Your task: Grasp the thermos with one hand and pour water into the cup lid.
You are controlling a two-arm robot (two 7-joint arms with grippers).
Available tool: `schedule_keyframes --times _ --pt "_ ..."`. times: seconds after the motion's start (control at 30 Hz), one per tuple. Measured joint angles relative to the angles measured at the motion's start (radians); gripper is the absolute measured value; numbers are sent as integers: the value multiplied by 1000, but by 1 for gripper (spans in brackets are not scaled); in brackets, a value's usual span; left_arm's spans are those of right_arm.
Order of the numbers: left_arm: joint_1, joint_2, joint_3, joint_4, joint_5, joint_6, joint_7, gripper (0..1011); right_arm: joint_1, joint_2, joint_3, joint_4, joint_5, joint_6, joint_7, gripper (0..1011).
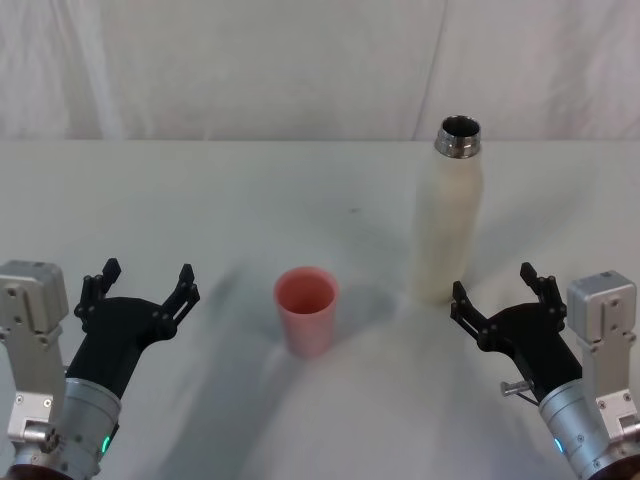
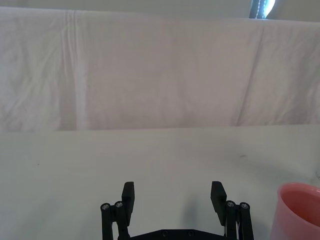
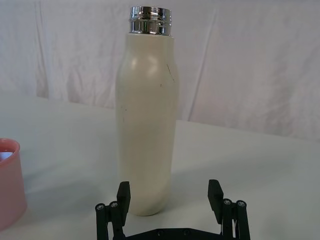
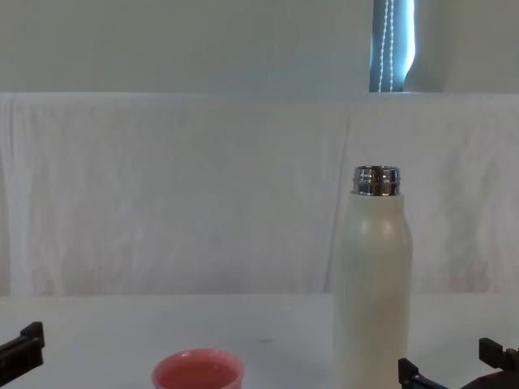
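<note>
**Both pincers spread, thermos and cup lid standing free**

The thermos (image 1: 448, 225) stands upright on the white tabletop (image 1: 300, 190), on the robot's right side, its steel neck uncapped and open at the top. The cup lid (image 1: 306, 310) sits upright to its left, near the middle of the tabletop and a little nearer the robot, apart from the bottle.

The right pincer (image 1: 495, 290) hovers low just in front of the thermos, its fingers spread wide and holding nothing; in the right wrist view the bottle (image 3: 146, 120) rises just beyond the gap between the two fingers (image 3: 123, 192), not touching them, with the pink cup (image 3: 10, 182) off to one side.

The left pincer (image 1: 142, 288) rests on the robot's left, well apart from the cup lid, likewise spread and empty; the left wrist view shows the cup's rim (image 2: 299, 212) at its edge
</note>
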Motion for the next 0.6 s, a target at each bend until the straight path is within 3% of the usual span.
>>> schedule_keyframes --times 0.6 --pt "0 0 0 0 0 0 0 1001 1 0 0 2 1 0 0 1001"
